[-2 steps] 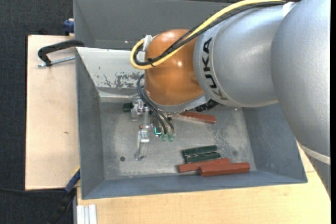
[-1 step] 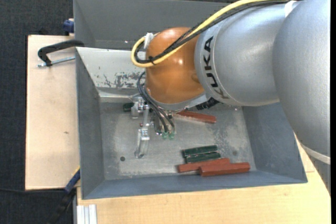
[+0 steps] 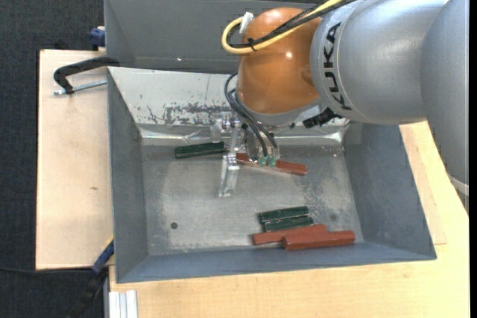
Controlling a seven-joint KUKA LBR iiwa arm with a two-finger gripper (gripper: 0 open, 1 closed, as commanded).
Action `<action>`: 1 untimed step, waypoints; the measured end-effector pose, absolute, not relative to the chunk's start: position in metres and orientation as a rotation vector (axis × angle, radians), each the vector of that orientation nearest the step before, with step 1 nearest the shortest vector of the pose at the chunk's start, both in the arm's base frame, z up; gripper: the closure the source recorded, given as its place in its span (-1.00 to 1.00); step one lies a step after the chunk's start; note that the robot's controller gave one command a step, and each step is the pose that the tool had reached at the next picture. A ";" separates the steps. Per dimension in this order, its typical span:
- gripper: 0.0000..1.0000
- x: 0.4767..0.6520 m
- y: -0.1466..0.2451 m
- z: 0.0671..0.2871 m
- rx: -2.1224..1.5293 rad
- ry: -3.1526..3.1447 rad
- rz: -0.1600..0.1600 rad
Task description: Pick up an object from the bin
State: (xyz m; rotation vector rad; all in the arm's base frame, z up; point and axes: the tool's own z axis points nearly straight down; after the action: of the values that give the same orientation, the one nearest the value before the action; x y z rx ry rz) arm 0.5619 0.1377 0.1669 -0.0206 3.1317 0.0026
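Observation:
My gripper (image 3: 226, 188) hangs low over the bin floor, left of the middle, under the arm's orange cover. A thin red-brown stick (image 3: 287, 167) lies just to its right, one end reaching in beside the gripper. Whether it touches the gripper I cannot make out. A dark green bar (image 3: 198, 150) lies just up and left of the gripper, by the back wall.
Toward the front of the bin lie two dark green bars (image 3: 284, 217) and, below them, two red-brown bars (image 3: 304, 238) side by side. The arm and its orange cover hide the bin's back right part.

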 end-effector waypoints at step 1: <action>-1.00 0.568 0.114 0.146 -0.451 3.107 0.002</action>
State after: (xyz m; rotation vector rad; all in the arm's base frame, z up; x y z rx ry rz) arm 0.5682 0.1143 0.1460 -0.4515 3.1068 0.0019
